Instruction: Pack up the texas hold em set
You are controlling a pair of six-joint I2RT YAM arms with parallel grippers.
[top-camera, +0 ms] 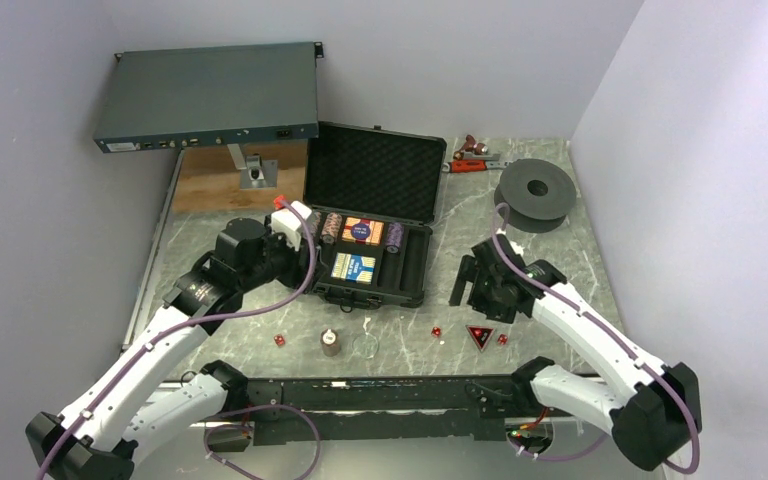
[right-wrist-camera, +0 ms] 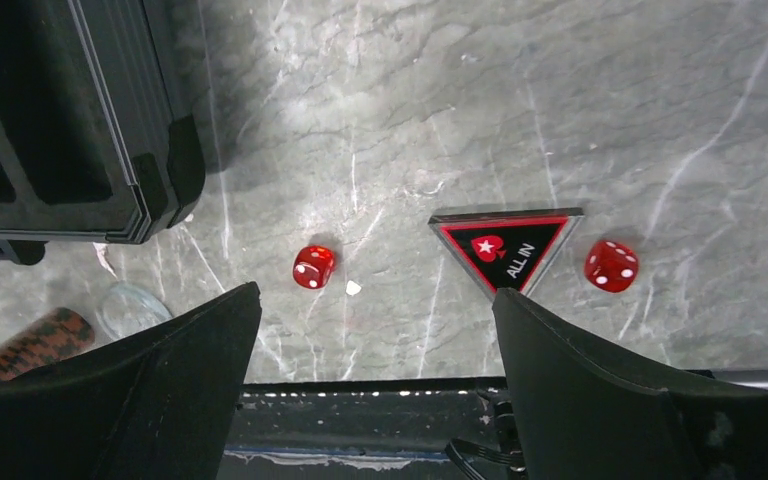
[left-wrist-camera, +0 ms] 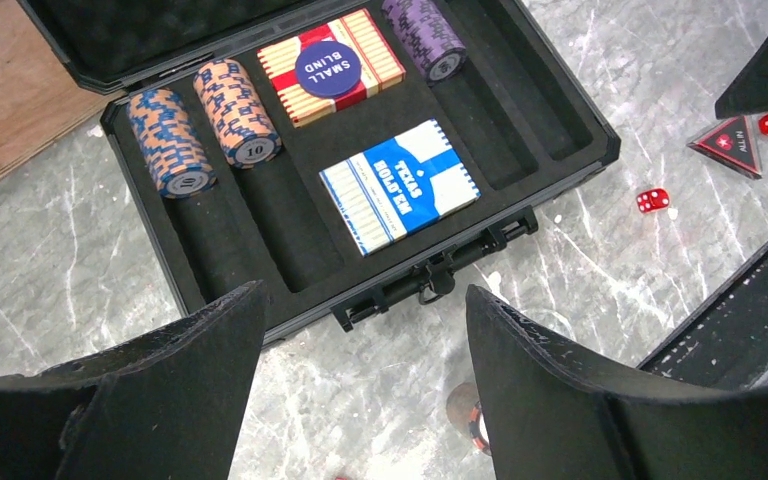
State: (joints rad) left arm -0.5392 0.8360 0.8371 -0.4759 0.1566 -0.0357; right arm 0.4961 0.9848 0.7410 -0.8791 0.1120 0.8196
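The black case (top-camera: 415,292) lies open mid-table with its foam lid up. In the left wrist view the case (left-wrist-camera: 585,150) holds two orange-blue chip stacks (left-wrist-camera: 170,140), a purple stack (left-wrist-camera: 425,35), a red deck (left-wrist-camera: 345,65) and a blue deck (left-wrist-camera: 400,185). On the table in front are a loose chip stack (top-camera: 330,343), red dice (right-wrist-camera: 313,266) (right-wrist-camera: 611,265) and the triangular marker (right-wrist-camera: 505,245). My left gripper (left-wrist-camera: 360,295) is open and empty over the case's front left. My right gripper (right-wrist-camera: 375,290) is open and empty above the dice and marker.
A grey-blue rack unit (top-camera: 205,100) stands at the back left over a wooden board (top-camera: 230,180). A black spool (top-camera: 535,195) sits at the back right by a red-handled tool (top-camera: 475,160). A clear disc (top-camera: 366,345) lies by the loose chips. A black rail (top-camera: 380,390) runs along the near edge.
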